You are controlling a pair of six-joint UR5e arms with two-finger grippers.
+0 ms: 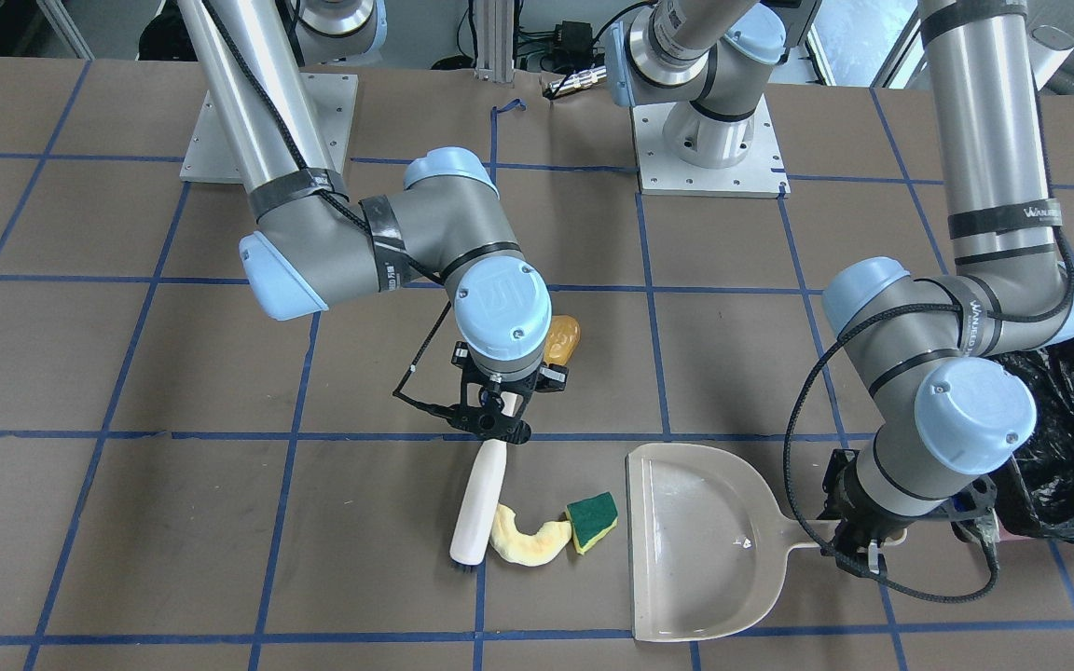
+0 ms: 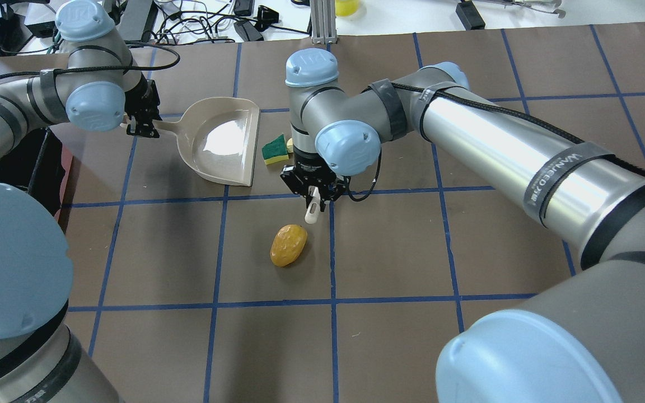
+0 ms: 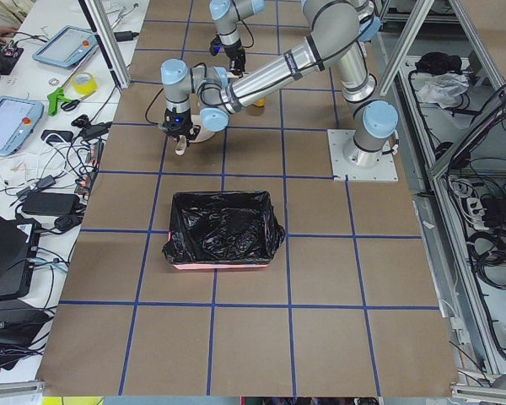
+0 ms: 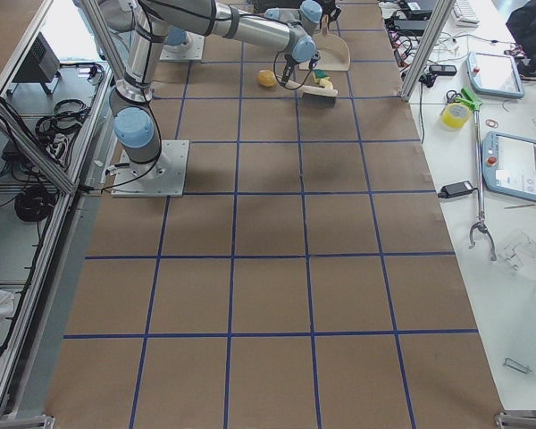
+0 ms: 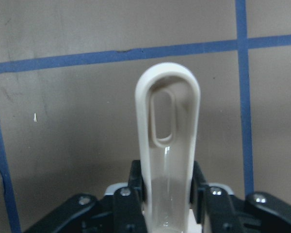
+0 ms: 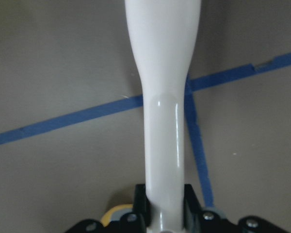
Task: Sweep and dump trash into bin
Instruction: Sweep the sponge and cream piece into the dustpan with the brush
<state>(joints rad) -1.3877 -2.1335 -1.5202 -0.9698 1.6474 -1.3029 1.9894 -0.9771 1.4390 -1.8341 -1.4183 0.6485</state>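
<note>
Starting at the left end of the table (image 2: 389,252): got the bin (image 3: 223,229) sitting there, pink sides, crinkly black bag inside, roughly midway between the long edges.

Next along, over toward the operators' edge, spot the left gripper (image 2: 143,127) pinched shut on the handle of the beige dustpan (image 2: 221,146), squeezing it from both sides in the wrist view. Holds the pan flat on the table, open lip facing the robot's right.

Just beside that lip, find the green-and-yellow sponge chunk (image 2: 274,150), not quite touching the pan as far as can be told. Pressed up against the sponge's other side, see the pale crescent slice (image 1: 528,540), mostly hidden from overhead by the right wrist.

A bit closer to the robot's edge, find the yellow-brown potato-like lump (image 2: 288,245) lying on its own, apart from the other two pieces and well apart from the pan.

Then have the right gripper (image 2: 313,196) pointing down, near the lump, clamped tight around the handle of a white brush (image 1: 481,485). Leans the brush away from the robot, dark bristle end down on the table and right up against the crescent.
</note>
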